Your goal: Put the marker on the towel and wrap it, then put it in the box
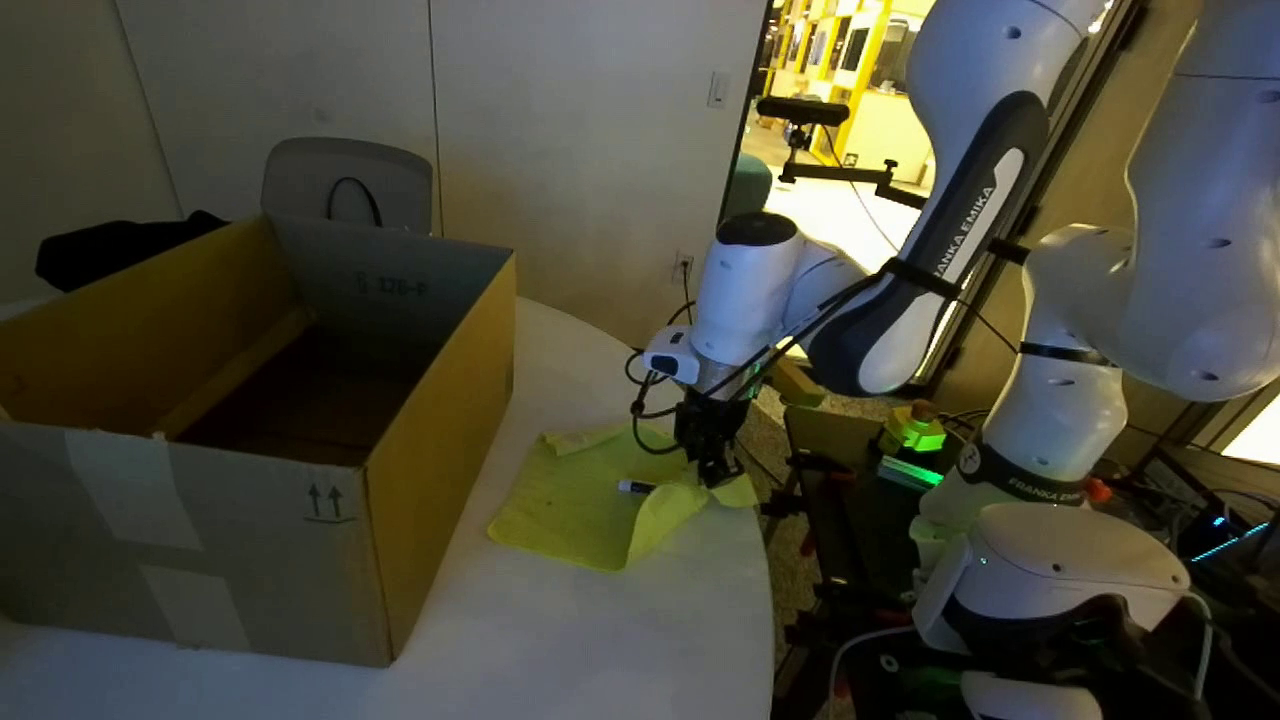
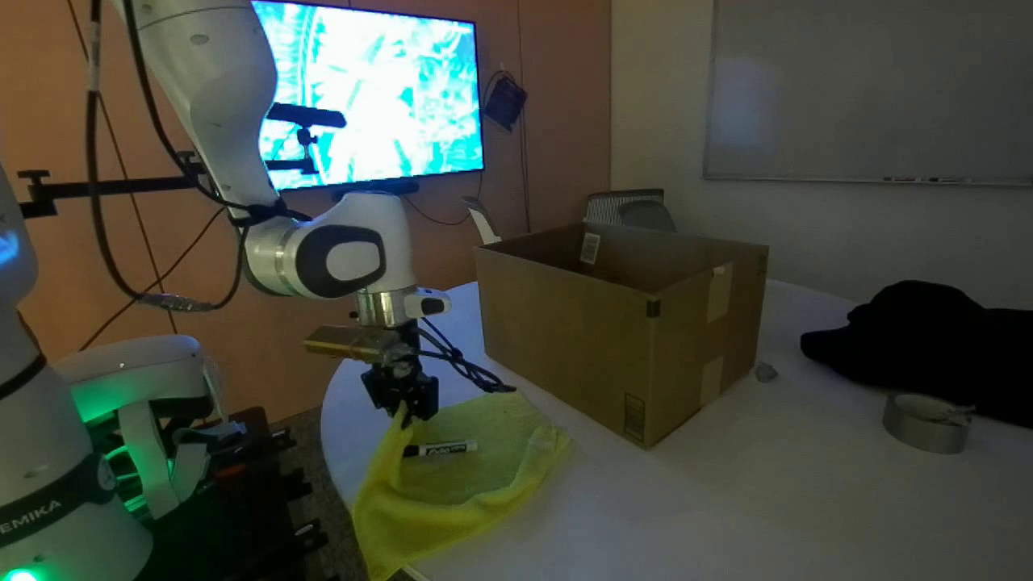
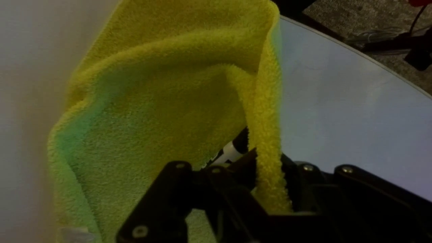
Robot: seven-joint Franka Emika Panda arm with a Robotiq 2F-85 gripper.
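Marker (image 2: 441, 449) lies on towel (image 2: 460, 482), between claw (image 3: 270, 170) and box (image 2: 561, 339), nearer claw, long axis approx. twd box; we have claw clamped on towel's raised edge, so we prob. fold boxward over it.

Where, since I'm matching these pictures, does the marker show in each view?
In an exterior view: marker at mid-width, below mid-height.
In an exterior view: marker left of centre, in the lower half.
In the wrist view: marker slightly right of and below centre, partly hidden by the claw.
Shared landmark: the yellow towel, under the marker in all three.
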